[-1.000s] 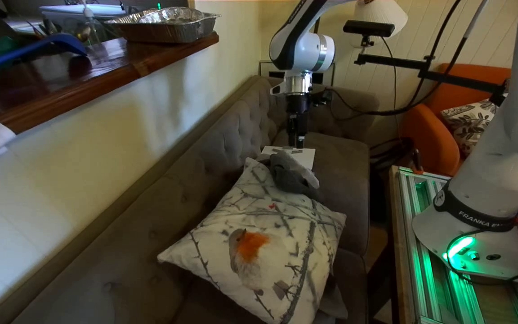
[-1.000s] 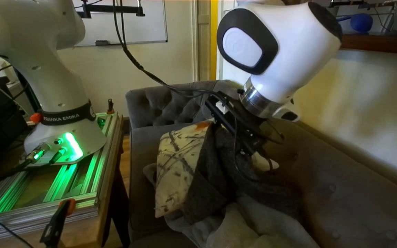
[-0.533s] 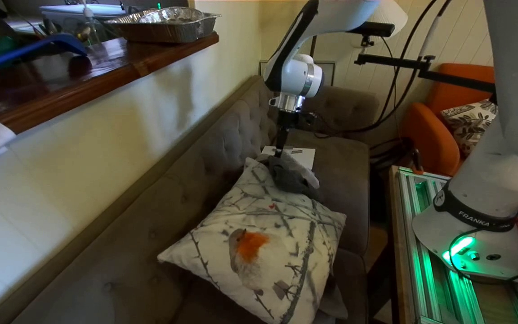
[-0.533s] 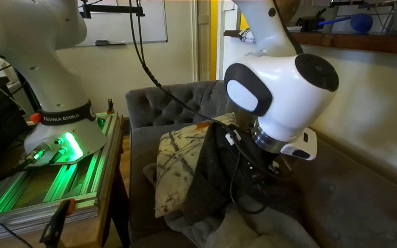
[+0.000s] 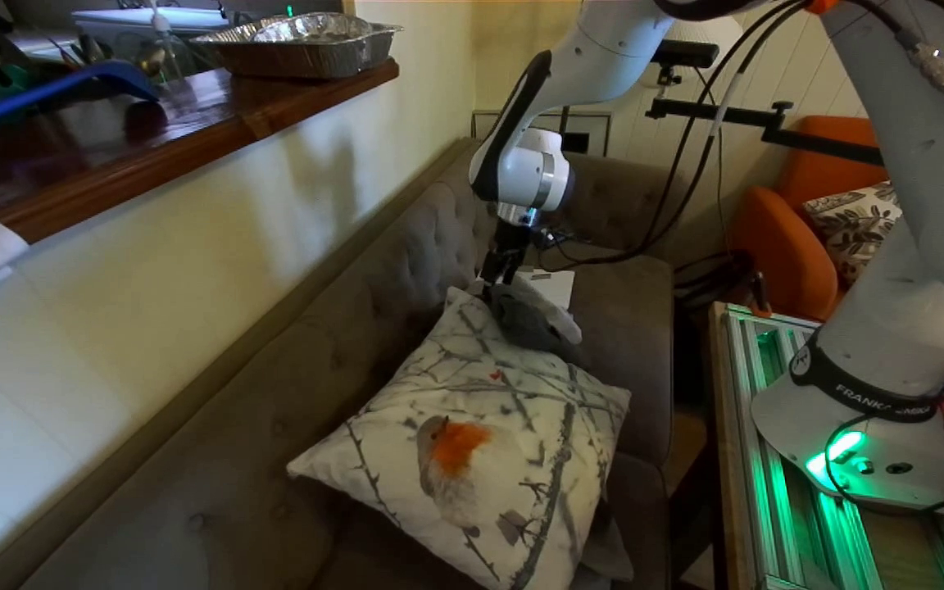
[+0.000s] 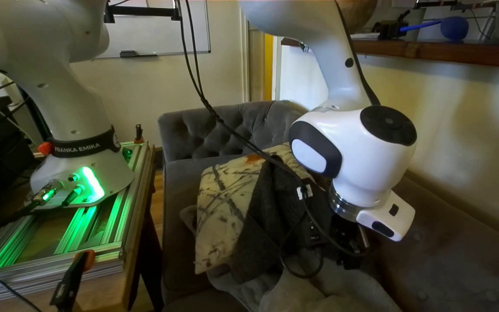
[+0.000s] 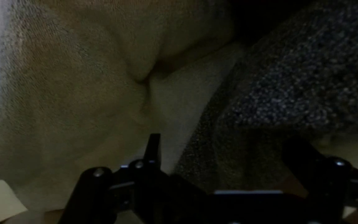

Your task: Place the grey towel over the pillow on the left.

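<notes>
Sofa [image 5: 275,410]: soft and tufted; likely yields, so pushing too deep could go unnoticed.

Pillow [image 5: 472,434]: on the seat, robin side up, most of the print bare.

Grey towel [image 6: 262,225]: bunched along one pillow edge, partly over it. Judged well short of covering. Hauled by a single fold, it could drag the pillow or land in a heap.

Pale cloth [image 7: 73,93]: right against the towel; a careless closing might take both.

End effector [image 7: 224,144]: low at the towel, jaws spread wide, nothing pinched. A shallow bite would probably slip.

Cable [image 6: 249,145]: loops near the towel; contact unclear. Could snag folds on lifting.
</notes>
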